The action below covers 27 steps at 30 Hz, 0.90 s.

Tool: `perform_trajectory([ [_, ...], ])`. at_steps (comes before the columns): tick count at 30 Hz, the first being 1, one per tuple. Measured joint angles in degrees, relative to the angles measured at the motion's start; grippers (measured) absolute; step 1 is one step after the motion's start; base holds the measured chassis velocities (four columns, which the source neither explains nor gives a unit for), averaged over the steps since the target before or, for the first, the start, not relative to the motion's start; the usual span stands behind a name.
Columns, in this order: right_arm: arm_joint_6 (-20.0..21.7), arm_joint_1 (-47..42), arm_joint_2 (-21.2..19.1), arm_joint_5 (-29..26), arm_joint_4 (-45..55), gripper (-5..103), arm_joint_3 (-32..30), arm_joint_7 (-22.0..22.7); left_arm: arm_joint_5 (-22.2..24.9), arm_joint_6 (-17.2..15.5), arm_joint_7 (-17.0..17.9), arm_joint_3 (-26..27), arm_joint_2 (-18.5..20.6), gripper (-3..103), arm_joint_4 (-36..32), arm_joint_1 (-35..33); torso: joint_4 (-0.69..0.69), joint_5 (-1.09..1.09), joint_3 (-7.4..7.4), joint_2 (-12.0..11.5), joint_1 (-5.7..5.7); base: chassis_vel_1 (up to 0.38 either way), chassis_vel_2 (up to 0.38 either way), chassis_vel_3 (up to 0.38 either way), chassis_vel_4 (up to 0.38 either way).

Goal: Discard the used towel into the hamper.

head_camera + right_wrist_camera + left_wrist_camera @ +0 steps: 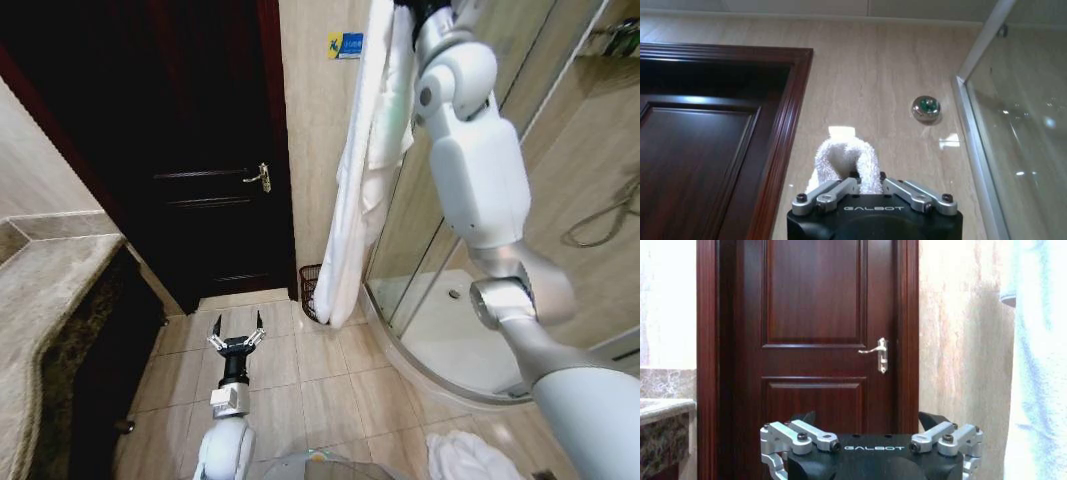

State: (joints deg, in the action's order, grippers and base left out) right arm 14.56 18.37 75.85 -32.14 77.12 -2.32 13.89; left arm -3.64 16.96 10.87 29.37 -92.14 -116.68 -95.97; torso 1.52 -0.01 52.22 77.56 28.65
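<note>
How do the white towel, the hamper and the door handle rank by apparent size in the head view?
1. white towel, held up by the right claw
2. hamper, partly hidden behind the towel
3. door handle

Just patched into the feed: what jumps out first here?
The long white towel hanging high beside the shower glass, pinched at its top in the right gripper. Below it, the hamper sits on the floor against the wall, partly hidden by the towel's lower end. The left gripper points at the dark door, fingers open.
</note>
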Motion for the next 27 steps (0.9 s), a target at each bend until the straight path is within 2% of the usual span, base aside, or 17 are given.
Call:
perform_trajectory([
  [18,0.3,5.5,3.9,1.7,-5.1,4,0.0,0.6,1.4,1.7,-0.5,0.8,0.3,100,0.4,-0.4,0.0,0.0,-0.01,0.0,-0.01,0.0,0.0,0.0,0.0],
  [27,0.3,6.3,3.2,1.7,-5.5,4,0.4,0.3,1.5,2.6,-0.5,0.7,0.2,100,1.0,-0.6,0.0,0.01,0.0,0.0,0.0,0.0,0.0,0.0,0.0],
])
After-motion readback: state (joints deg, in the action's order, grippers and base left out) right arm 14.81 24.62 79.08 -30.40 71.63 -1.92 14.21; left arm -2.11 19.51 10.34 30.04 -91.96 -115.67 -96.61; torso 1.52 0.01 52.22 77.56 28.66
